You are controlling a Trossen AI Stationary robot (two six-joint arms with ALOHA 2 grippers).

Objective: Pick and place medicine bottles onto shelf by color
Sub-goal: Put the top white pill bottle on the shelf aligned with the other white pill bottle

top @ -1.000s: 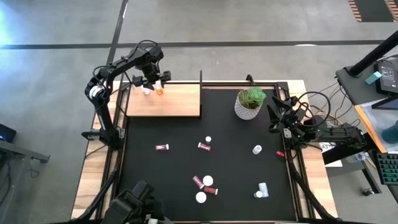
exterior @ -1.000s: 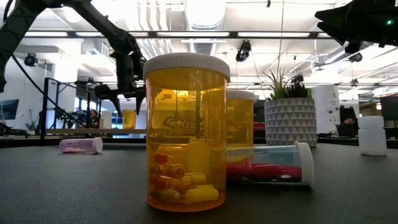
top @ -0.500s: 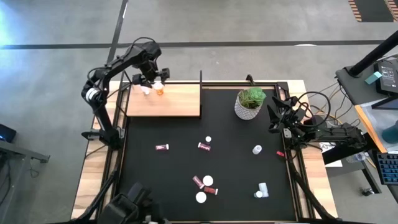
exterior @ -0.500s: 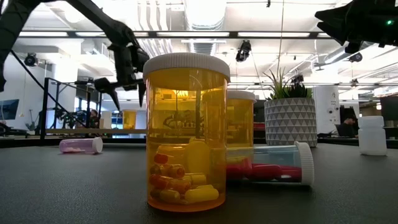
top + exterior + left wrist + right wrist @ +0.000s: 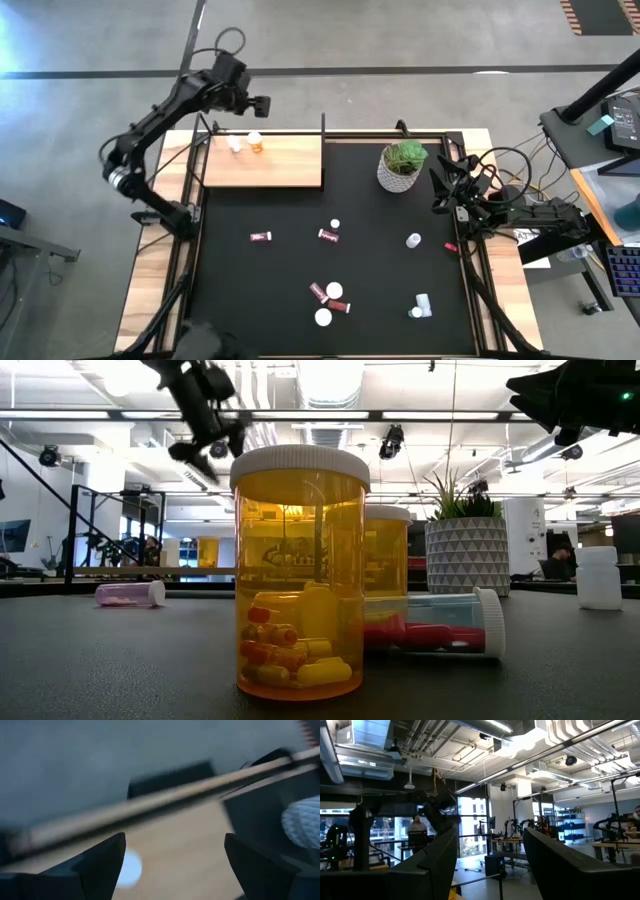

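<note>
The shelf (image 5: 262, 162) is a pale wooden board at the table's far left. A white bottle (image 5: 235, 143) and an orange bottle (image 5: 255, 141) stand on it near its far edge. My left gripper (image 5: 258, 102) is open and empty, raised high over the shelf's far edge; in its wrist view (image 5: 172, 865) a white cap (image 5: 129, 868) shows below. Several more bottles are on the black mat: maroon ones (image 5: 261, 237) (image 5: 328, 236), a white one (image 5: 413, 240) and a cluster (image 5: 328, 300) near the front. My right gripper (image 5: 440, 190) is open and empty at the mat's right edge.
A white pot with a green plant (image 5: 401, 165) stands at the far right of the mat. A white bottle lies at the front right. In the low view an orange bottle (image 5: 300, 570) stands closest, a clear one with red pills (image 5: 440, 622) lying behind it.
My left gripper has risen from just above the two bottles on the shelf and gone up and toward the table's far edge. The white and orange bottles stay standing on the shelf.
</note>
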